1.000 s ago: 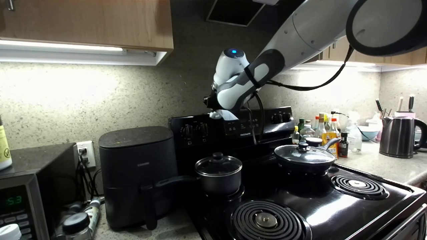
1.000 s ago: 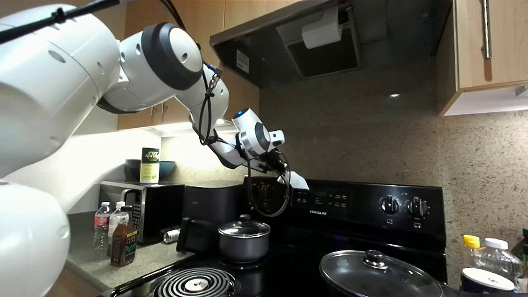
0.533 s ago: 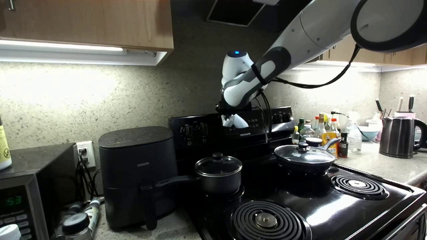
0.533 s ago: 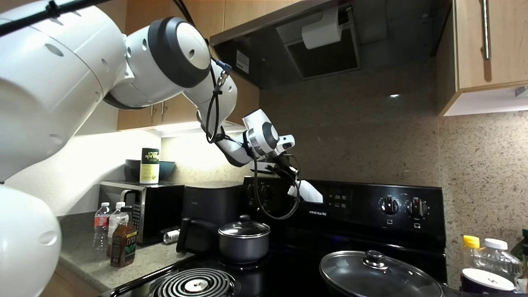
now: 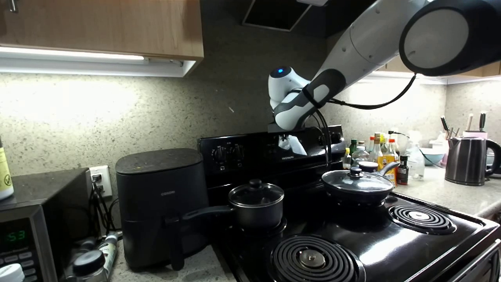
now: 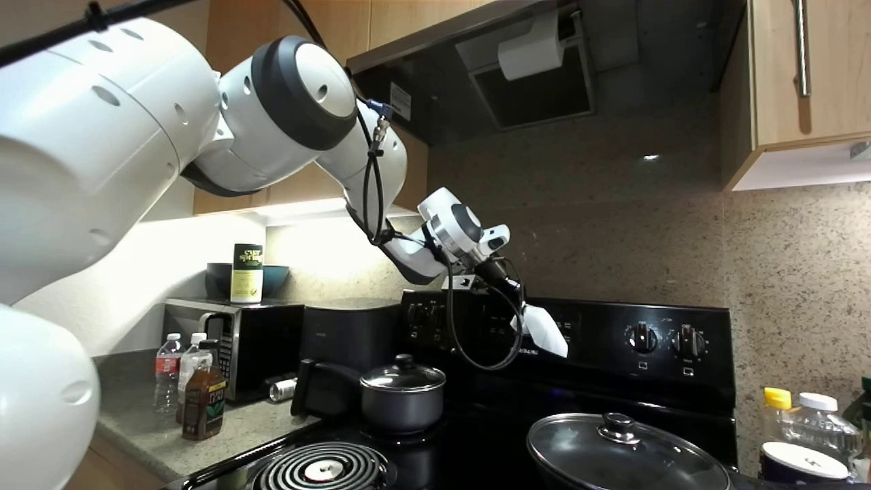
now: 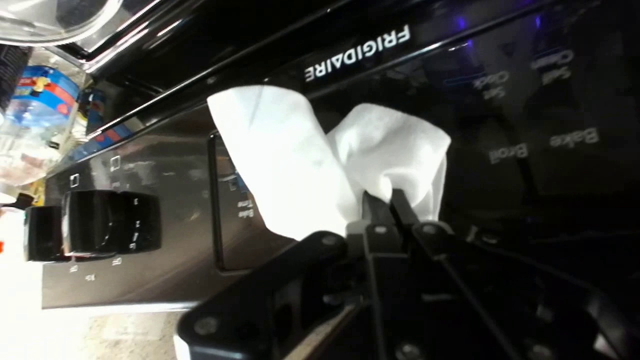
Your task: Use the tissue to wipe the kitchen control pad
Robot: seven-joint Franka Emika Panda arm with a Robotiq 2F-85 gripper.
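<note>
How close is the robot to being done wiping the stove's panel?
Done: the tissue is gripped in the end effector. In hand: it's at the stove control panel, near the FRIGIDAIRE lettering; I can't tell if it touches. Left: probably wiping, perhaps out to the uncovered knobs; how much is wiped isn't clear.

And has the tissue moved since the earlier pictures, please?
Yes: in an exterior view, the tissue has shifted rightward and down, toward the stove's right-hand knobs.

The speckled countertop carries a Cosori air fryer, a microwave oven, a metal kettle and several bottles.
</note>
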